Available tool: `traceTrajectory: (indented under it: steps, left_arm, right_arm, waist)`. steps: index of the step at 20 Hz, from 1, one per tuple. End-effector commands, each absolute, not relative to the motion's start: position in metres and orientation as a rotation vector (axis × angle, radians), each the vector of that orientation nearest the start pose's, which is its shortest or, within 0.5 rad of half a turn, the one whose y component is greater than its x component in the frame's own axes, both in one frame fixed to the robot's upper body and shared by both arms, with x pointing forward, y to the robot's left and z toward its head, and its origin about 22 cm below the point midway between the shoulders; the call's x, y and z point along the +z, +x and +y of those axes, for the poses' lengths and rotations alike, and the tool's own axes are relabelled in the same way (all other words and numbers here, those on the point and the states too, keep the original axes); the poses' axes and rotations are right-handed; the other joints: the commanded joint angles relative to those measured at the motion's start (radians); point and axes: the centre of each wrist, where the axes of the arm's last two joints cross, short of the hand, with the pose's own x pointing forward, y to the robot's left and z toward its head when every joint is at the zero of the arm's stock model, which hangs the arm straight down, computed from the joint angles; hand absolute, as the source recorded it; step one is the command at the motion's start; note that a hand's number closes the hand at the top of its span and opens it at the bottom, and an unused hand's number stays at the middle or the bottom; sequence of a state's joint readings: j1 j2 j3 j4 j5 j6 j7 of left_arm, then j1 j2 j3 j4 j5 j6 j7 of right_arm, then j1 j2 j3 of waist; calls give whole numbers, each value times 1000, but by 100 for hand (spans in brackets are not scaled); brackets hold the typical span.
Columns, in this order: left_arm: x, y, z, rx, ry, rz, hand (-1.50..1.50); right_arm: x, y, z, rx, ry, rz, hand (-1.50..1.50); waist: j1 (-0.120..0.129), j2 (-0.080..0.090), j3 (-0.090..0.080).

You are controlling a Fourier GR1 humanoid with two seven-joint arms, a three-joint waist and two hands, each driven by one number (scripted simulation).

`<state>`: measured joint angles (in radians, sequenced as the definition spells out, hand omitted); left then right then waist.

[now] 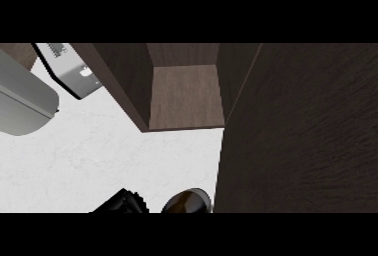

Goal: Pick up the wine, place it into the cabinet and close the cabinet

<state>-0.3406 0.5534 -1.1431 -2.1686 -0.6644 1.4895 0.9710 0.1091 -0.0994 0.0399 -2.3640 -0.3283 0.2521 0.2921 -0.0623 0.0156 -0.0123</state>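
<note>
The wine (188,202) is a dark bottle seen from above, standing on the white counter (96,155) at the view's lower edge, right beside the open cabinet door. The cabinet (184,92) is dark wood, and its brown inner shelf shows with nothing on it. Its door (303,130) stands swung out as a large dark panel filling the right half of the view. My left hand (122,203) shows only as black fingertips at the lower edge, left of the bottle and apart from it, with the fingers straight. My right hand does not show.
A grey rounded appliance (22,102) sits at the far left. Behind it, by the cabinet's left wall, stands a light boxy device (72,67). White counter lies between them and the bottle.
</note>
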Motion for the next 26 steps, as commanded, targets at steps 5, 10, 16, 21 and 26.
traceTrajectory:
  steps: [5,10,16,21,26]
  left_arm:
    - [113,134,92,182,5,-1814,150]
    - [124,162,88,208,28,-1814,150]
    - [121,185,72,189,56,-1792,150]
    - [103,197,60,154,121,-1795,150]
    - [91,212,52,115,187,-1758,150]
  right_arm:
    - [167,156,-243,256,385,-1970,-150]
    - [171,149,-250,264,376,-1981,-150]
    - [165,156,-250,273,355,-1994,-150]
    - [168,152,-252,276,353,-1997,-150]
    - [173,156,-257,300,349,-1994,-150]
  waist:
    - [-1,4,3]
    - [-27,7,4]
    - [-25,12,5]
    - [-21,10,5]
    - [-23,13,6]
